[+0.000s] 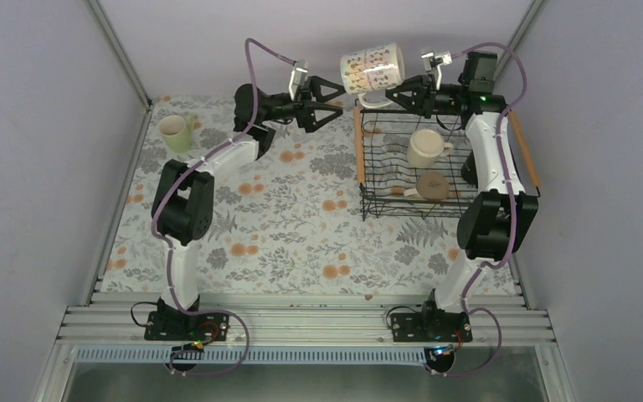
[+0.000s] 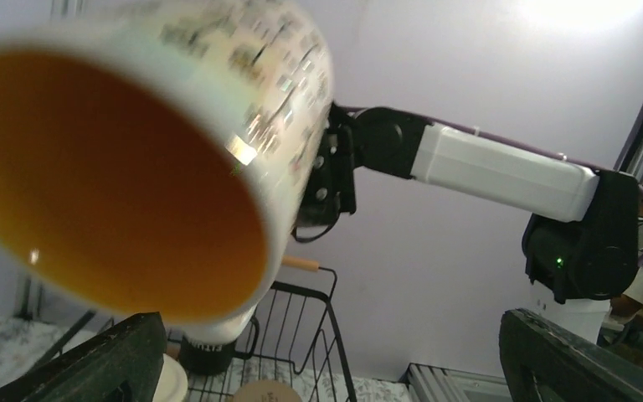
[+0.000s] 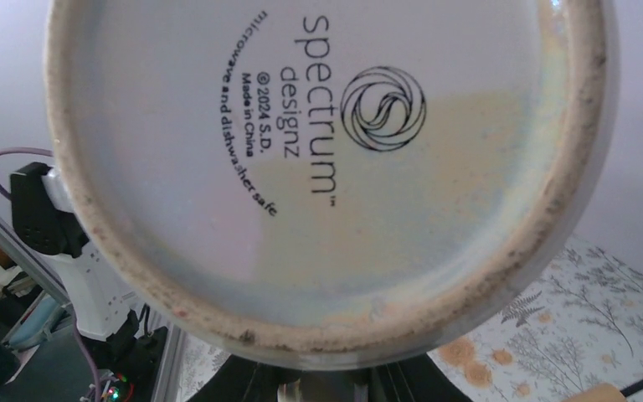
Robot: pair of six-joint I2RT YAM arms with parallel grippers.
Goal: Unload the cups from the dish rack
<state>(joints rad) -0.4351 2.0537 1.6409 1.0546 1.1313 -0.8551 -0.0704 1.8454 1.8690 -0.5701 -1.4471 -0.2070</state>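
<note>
Top: patterned mug point(image 1: 372, 69) sideways in air over dish rack point(image 1: 358, 151) far-left corner, right gripper point(image 1: 388, 96) clamped by its handle; left gripper point(image 1: 339, 100) spread just left.
Left wrist: fingers point(image 2: 109, 356) apart under mug mouth. Glazed, prob. slippery, breakable.
Right wrist: base fills view. Take wall/rim.

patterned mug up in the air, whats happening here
The right claw holds the patterned mug sideways in the air beside the dish rack. The left claw is open, facing its orange mouth. A pale green cup stands on the table; a cream mug and a beige mug sit in the rack.
</note>
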